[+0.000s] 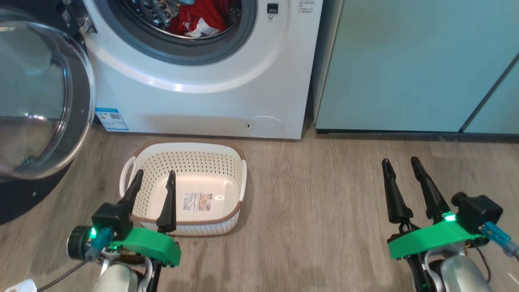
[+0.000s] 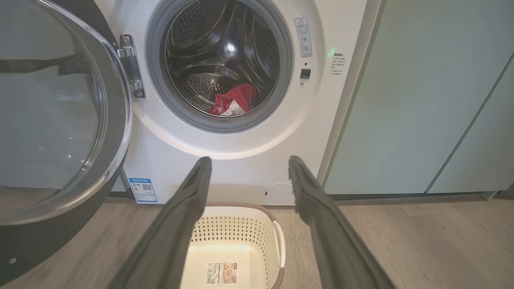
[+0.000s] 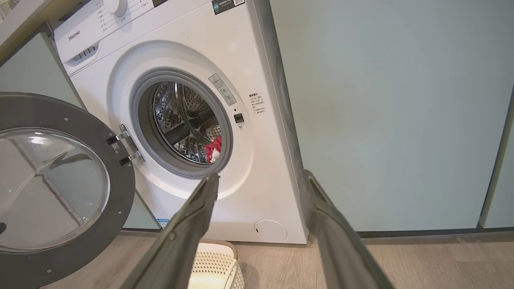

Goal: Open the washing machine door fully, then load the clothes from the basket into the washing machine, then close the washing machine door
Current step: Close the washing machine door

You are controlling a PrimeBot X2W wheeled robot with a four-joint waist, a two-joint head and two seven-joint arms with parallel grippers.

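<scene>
1. The left claw [image 1: 155, 173], spread wide and empty, hovers over the near rim of the basket [image 1: 190, 162]. The right claw [image 1: 399, 160], equally wide and empty, hangs over the floor [image 1: 316, 194], well apart.
2. The basket holds no clothes.
3. The clothes [image 1: 194, 18] lie inside the washing machine [image 1: 202, 105], so loading looks done.
4. The washing machine door [image 1: 36, 101] stands swung out at the left. Closing it likely needs the left arm to push it round.
</scene>
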